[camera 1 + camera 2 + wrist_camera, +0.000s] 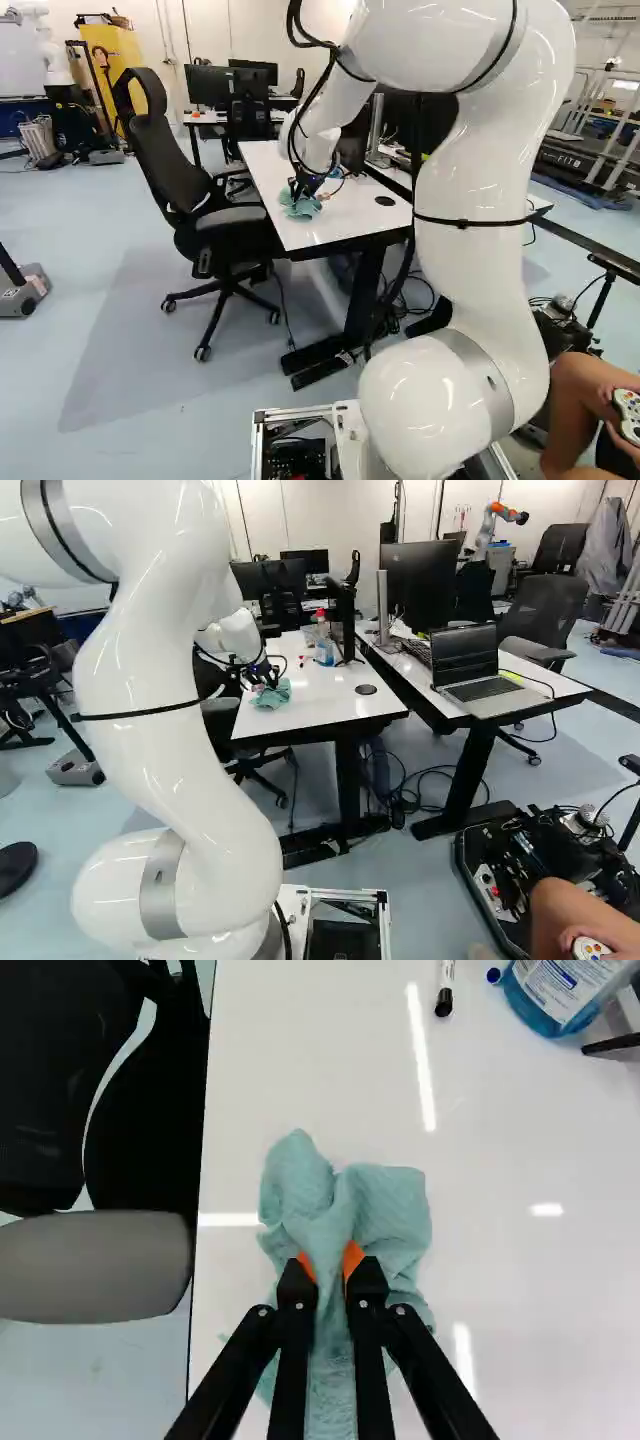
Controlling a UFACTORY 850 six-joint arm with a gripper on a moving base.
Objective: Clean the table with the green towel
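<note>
Towel (395, 1210) sits bunched just above the middle of the left base view, on the white table (520, 1290), near its edge beside the chair (90, 1270). The gripper (329, 1262) is closed on a raised fold, which runs in line with the fingers. Most of the table spreads ahead of the gripper and away from the chair, so the wiping stroke probably wants to go that way. Ahead lie a marker (446, 988) and, farther from the chair, a bottle (555, 1005); a long stroke could knock either.
</note>
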